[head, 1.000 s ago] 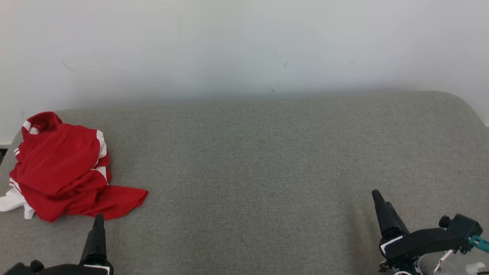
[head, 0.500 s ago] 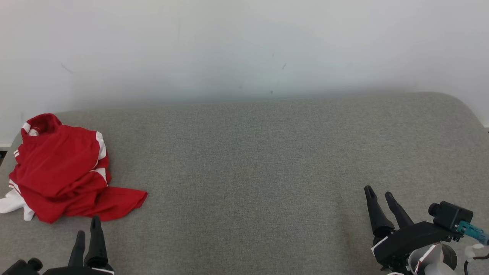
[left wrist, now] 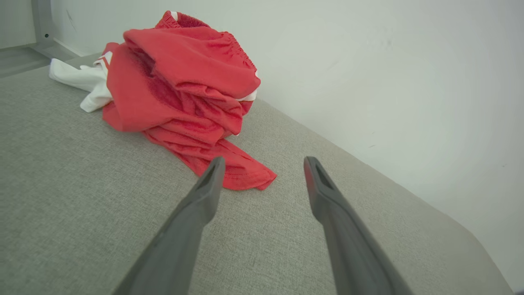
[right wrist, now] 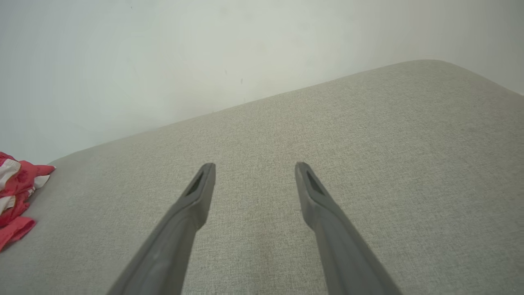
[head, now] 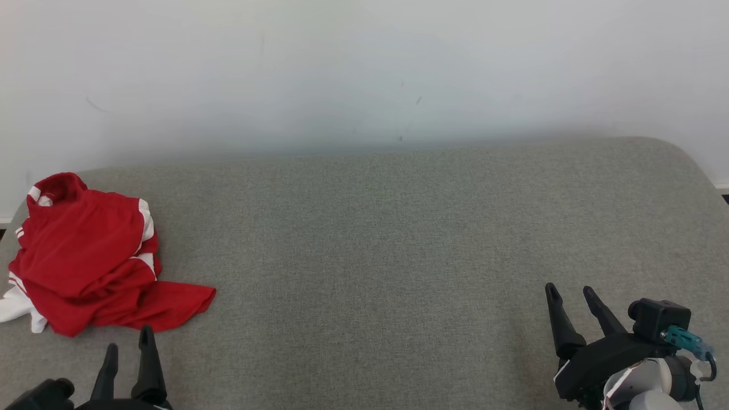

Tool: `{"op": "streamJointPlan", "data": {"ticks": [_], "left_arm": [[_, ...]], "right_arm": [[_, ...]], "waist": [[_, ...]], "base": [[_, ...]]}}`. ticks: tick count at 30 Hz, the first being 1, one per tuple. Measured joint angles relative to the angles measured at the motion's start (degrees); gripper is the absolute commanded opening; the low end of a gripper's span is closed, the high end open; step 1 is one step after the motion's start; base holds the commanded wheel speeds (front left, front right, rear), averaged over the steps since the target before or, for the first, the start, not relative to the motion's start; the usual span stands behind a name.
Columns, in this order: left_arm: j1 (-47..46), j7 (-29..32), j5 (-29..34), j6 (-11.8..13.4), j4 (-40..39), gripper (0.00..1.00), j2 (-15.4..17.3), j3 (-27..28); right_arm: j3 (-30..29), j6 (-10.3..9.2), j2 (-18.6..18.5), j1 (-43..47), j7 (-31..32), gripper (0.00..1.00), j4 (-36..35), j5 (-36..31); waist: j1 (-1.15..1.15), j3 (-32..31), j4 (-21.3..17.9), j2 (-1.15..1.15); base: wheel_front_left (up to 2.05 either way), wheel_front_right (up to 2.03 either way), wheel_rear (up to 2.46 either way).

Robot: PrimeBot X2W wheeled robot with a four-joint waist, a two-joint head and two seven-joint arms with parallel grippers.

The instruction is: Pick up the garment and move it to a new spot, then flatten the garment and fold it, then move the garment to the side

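The step in hand is the pick-up: the left tool [head: 128, 337], spread wide and empty, should close on a thick fold of the garment [head: 85, 256] lying near its 11 o'clock, since the thin flap nearest it would likely just drag. Red with white trim, the garment lies crumpled in 1 heap at 9 o'clock on the grey table [head: 370, 256]. The right tool [head: 568, 287], also spread and empty, hangs at 4 o'clock.

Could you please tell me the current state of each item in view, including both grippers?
garment: crumpled in a heap, unfolded, lying at the left end of the grey surface, not held.
left gripper: open, empty, close to the garment's near edge.
right gripper: open, empty, above the grey surface's right part, far from the garment.
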Motion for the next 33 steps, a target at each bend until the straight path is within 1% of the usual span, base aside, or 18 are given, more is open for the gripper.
{"op": "streamJointPlan", "data": {"ticks": [2,3,5,6,25,33], "left_arm": [[0.0,0.2,2.0,0.0,-0.5,1.0,0.0,0.1],[0.0,0.4,4.3,0.5,-1.1,1.0,-0.1,0.2],[0.0,0.4,6.5,0.6,-1.5,1.0,-0.1,0.4],[0.0,0.4,7.6,0.9,-1.8,1.0,-0.1,0.4],[1.1,2.2,25.6,3.6,-7.5,1.0,-0.5,-1.0],[1.1,3.2,26.1,3.6,-8.6,1.0,-0.6,-0.9]], "right_arm": [[0.0,-0.09,0.0,0.0,0.4,1.0,0.0,-2.0],[0.0,-0.48,0.0,0.0,0.4,1.0,-0.1,-4.1],[-0.1,-0.62,0.1,0.0,0.9,1.0,-0.2,-6.1],[-0.1,-0.98,0.1,0.0,0.9,1.0,-0.2,-7.2],[-0.5,-3.53,0.9,0.0,1.9,1.0,-2.8,-25.6],[-1.6,-3.56,1.7,0.1,2.6,1.0,-3.8,-26.9]], "waist": [[0.0,0.0,-0.1,0.0],[0.0,0.0,-0.1,0.0],[0.0,-0.1,-0.1,0.0],[0.0,-0.1,-0.2,0.0],[0.0,-0.2,-0.7,0.0],[0.0,-0.2,-0.9,0.0]], "base": [[0.0,0.0,0.0],[0.0,0.0,0.0],[0.0,0.0,0.0],[0.0,0.0,0.0],[0.0,0.0,0.0],[0.0,0.0,0.0]]}}
